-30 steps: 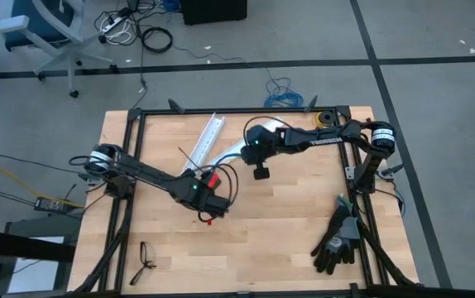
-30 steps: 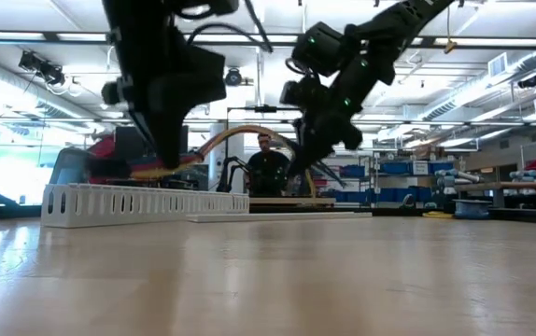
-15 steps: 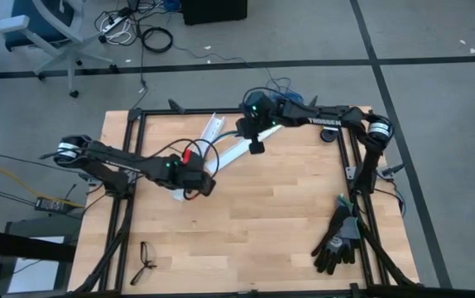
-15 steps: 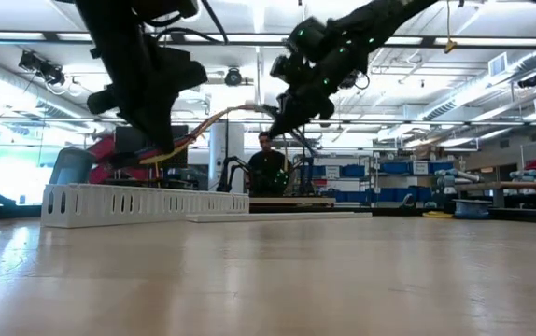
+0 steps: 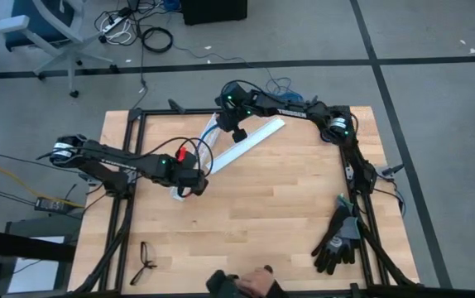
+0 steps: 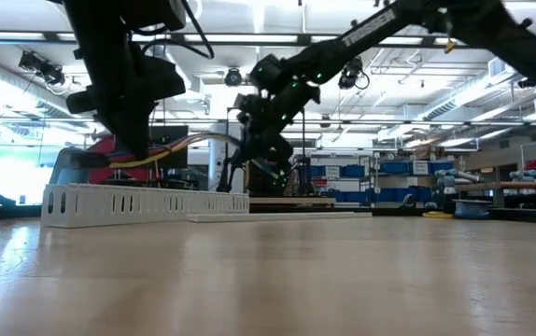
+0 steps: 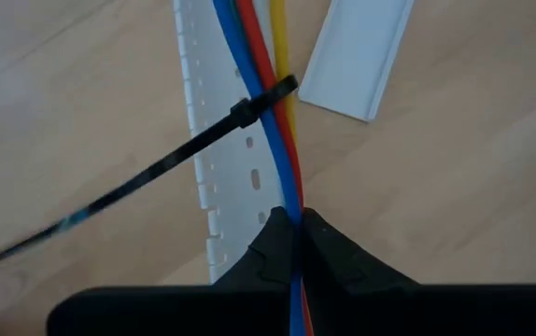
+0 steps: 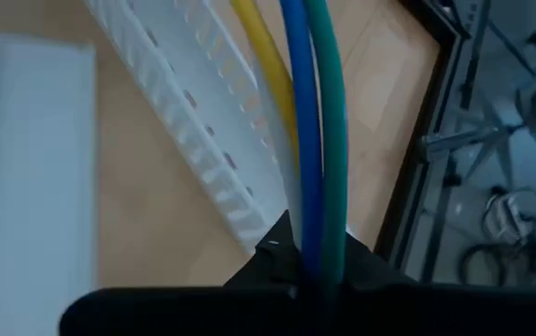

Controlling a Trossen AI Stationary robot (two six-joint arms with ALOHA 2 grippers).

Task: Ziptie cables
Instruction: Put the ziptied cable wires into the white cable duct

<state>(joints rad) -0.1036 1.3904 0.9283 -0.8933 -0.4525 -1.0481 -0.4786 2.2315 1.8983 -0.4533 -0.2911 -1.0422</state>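
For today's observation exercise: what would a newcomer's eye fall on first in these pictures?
First, the cables, stretched in the air between the left gripper and the right gripper, both shut on them above the table's far left part. Next, the ziptie looped around the cables, its tail sticking out. Beneath lie white slotted duct pieces.

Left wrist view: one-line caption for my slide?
Left hand shut on the cables, the ziptie already looped around them above the slotted duct.
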